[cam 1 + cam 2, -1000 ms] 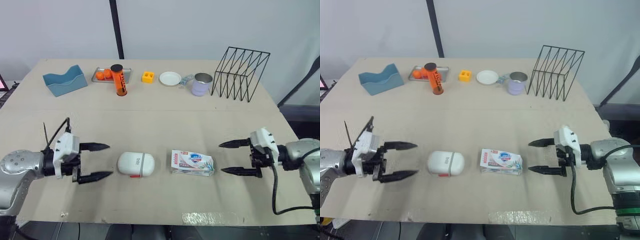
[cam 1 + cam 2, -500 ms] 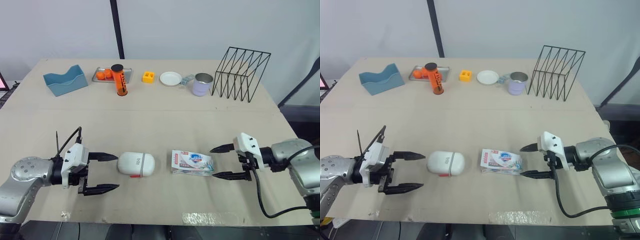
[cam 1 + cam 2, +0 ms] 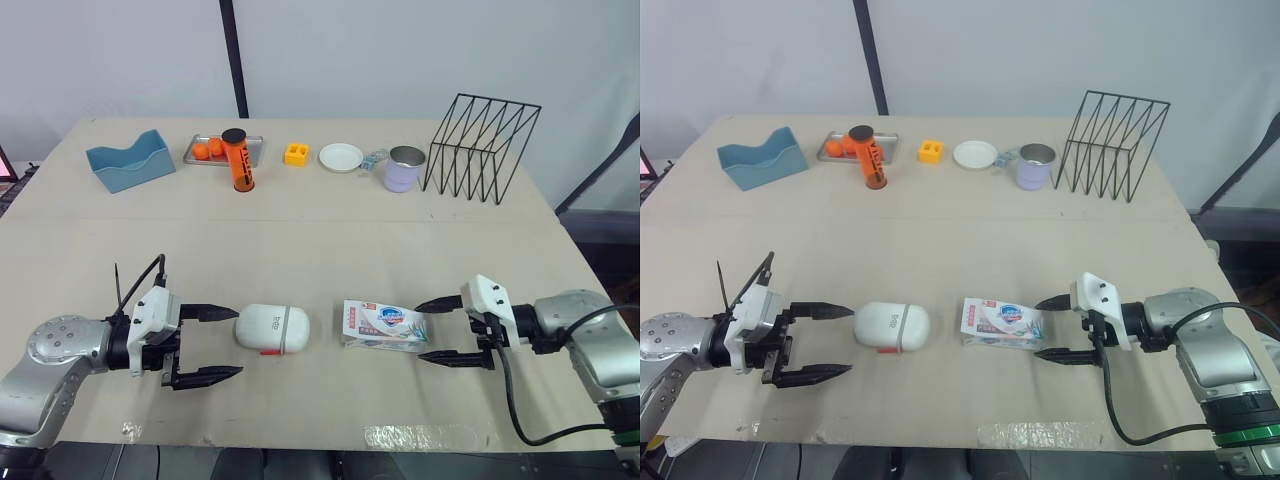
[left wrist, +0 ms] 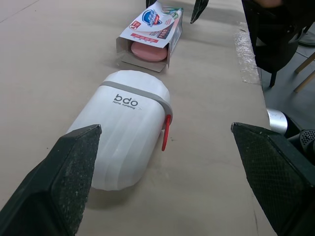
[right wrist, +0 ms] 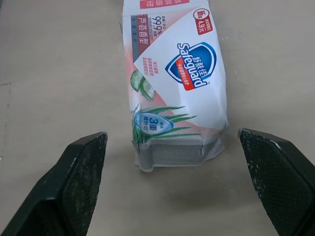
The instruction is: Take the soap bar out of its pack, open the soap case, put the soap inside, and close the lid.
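The white oval soap case lies shut at the table's front centre, with its red latch toward the near edge. Right of it lies the soap pack. The pack's end facing the case is open, and the pink soap bar shows inside. My left gripper is open just left of the case, level with it and not touching. My right gripper is open at the pack's right end, one fingertip on each side of that end, with the pack straight ahead of it.
Along the far edge stand a blue holder, a metal tray of oranges, an orange canister, a yellow block, a white plate, a purple cup and a black wire rack.
My right gripper has moved left up to the pack's right end. My left gripper moved right toward the case, then almost stopped. Case and pack have not moved.
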Robot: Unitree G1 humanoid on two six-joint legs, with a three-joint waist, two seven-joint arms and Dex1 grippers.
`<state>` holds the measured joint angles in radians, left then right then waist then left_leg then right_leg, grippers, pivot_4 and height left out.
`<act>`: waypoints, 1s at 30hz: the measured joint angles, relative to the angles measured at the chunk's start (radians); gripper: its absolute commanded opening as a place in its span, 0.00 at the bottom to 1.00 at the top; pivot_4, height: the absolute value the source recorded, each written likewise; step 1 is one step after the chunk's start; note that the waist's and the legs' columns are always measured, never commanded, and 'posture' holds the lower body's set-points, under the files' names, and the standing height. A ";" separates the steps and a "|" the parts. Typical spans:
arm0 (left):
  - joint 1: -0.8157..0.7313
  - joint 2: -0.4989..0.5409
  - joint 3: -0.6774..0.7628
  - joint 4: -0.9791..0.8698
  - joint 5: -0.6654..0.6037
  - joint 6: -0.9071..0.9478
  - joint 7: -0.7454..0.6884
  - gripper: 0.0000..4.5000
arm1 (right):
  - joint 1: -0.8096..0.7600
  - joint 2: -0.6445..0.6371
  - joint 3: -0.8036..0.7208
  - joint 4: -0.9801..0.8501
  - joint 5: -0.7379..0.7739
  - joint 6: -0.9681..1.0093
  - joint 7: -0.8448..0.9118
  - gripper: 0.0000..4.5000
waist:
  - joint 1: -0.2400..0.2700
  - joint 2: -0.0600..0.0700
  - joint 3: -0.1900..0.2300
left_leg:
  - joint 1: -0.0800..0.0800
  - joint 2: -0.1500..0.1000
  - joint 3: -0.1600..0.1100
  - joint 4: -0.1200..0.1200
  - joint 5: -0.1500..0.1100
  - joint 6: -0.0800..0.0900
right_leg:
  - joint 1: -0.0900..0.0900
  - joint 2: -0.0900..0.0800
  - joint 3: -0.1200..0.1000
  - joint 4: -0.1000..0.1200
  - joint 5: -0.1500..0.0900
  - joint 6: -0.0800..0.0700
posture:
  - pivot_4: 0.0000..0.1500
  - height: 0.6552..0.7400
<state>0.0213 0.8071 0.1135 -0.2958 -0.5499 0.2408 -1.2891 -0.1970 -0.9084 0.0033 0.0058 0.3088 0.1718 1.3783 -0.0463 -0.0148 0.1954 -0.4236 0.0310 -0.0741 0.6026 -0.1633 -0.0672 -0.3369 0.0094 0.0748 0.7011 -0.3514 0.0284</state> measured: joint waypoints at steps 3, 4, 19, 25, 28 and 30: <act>0.002 0.000 0.000 0.000 0.000 0.000 0.006 1.00 | 0.000 0.002 0.000 0.000 0.000 0.000 -0.006 0.98 | 0.000 0.000 0.000 | 0.000 0.000 0.000 0.000 0.000 0.000 | 0.000 0.000 0.000 0.000 0.000 0.000 | 1.00 1.00; 0.002 0.000 0.000 0.000 0.000 0.000 0.010 1.00 | -0.001 0.004 0.001 0.000 0.000 0.003 -0.008 0.98 | 0.000 0.000 0.000 | 0.000 0.000 0.000 0.000 0.000 0.000 | 0.000 0.000 0.000 0.000 0.000 0.000 | 1.00 1.00; -0.003 -0.001 -0.007 0.000 0.000 0.000 0.024 1.00 | -0.004 0.010 0.020 -0.004 0.000 0.034 -0.028 0.83 | 0.000 0.000 0.000 | 0.000 0.000 0.000 0.000 0.000 0.000 | 0.000 0.000 0.000 0.000 0.000 0.000 | 1.00 1.00; -0.006 -0.002 -0.011 0.000 0.000 0.000 0.024 1.00 | -0.004 0.010 0.021 -0.010 0.000 0.043 -0.031 0.57 | 0.000 0.000 0.000 | 0.000 0.000 0.000 0.000 0.000 0.000 | 0.000 0.000 0.000 0.000 0.000 0.000 | 1.00 1.00; -0.008 -0.002 -0.011 0.000 0.000 0.000 0.024 1.00 | -0.004 0.010 0.021 -0.013 0.000 0.045 -0.032 0.57 | 0.000 0.000 0.000 | 0.000 0.000 0.000 0.000 0.000 0.000 | 0.000 0.000 0.000 0.000 0.000 0.000 | 1.00 1.00; -0.013 -0.002 -0.012 0.000 0.000 0.000 0.024 1.00 | -0.004 0.010 0.021 -0.014 0.000 0.047 -0.032 0.57 | 0.000 0.000 0.000 | 0.000 0.000 0.000 0.000 0.000 0.000 | 0.000 0.000 0.000 0.000 0.000 0.000 | 1.00 1.00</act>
<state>0.0085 0.8054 0.1018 -0.2958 -0.5499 0.2408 -1.2654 -0.2010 -0.8986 0.0242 -0.0086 0.3091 0.2184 1.3459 -0.0462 -0.0149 0.1954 -0.4236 0.0309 -0.0741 0.6026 -0.1633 -0.0672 -0.3369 0.0094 0.0748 0.7011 -0.3515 0.0285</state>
